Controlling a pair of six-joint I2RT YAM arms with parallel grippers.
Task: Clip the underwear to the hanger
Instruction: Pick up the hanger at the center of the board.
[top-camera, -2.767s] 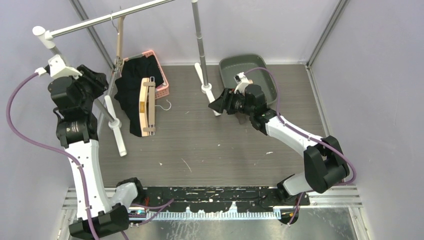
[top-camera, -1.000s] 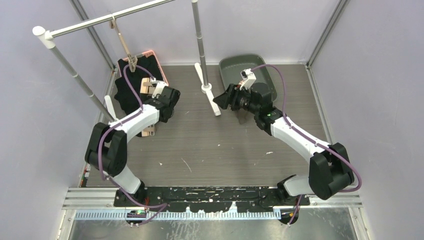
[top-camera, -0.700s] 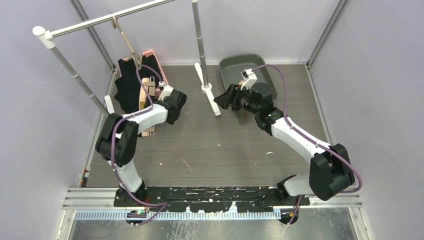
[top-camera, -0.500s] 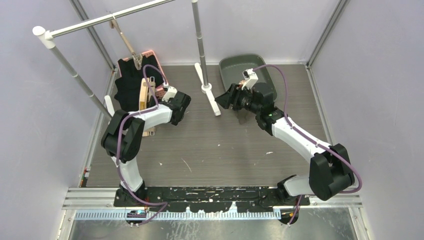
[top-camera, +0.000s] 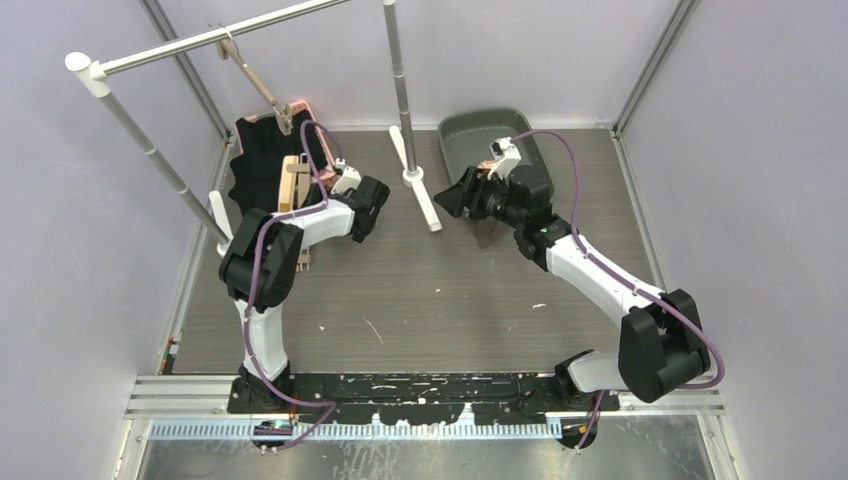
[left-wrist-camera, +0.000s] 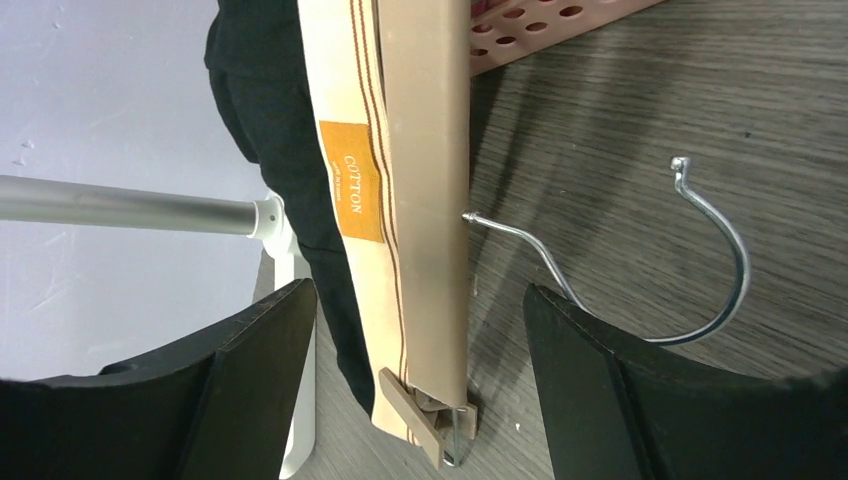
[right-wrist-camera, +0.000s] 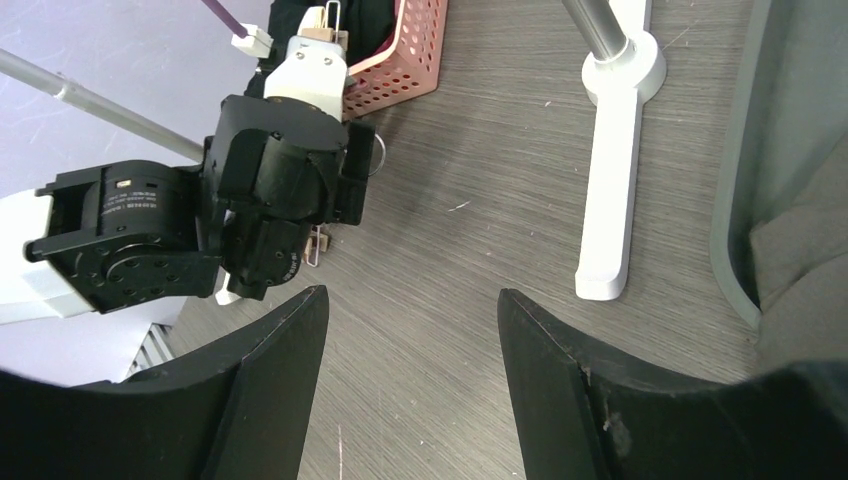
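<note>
Black underwear (top-camera: 258, 170) with a tan waistband (left-wrist-camera: 400, 150) labelled COTTON lies over the pink basket and onto the floor. A wooden clip (left-wrist-camera: 425, 412) grips the waistband's near end, and the hanger's metal hook (left-wrist-camera: 715, 260) lies on the floor beside it. My left gripper (left-wrist-camera: 418, 300) is open and empty, low over that clip end; in the top view it (top-camera: 345, 212) is just right of the waistband (top-camera: 292, 190). My right gripper (right-wrist-camera: 412, 300) is open and empty above bare floor, near the rack's foot in the top view (top-camera: 450, 200).
A second wooden hanger (top-camera: 258, 82) hangs tilted from the rail (top-camera: 200, 40). The pink basket (right-wrist-camera: 415, 50) is at the back left. White rack feet (top-camera: 420, 195) (top-camera: 222, 215) stand on the floor. A grey bin (top-camera: 480, 135) holds dark cloth behind my right arm.
My left arm has come down from the rail at the far left to the floor beside the clipped waistband. The hanging hanger has swung right. My right arm has barely shifted.
</note>
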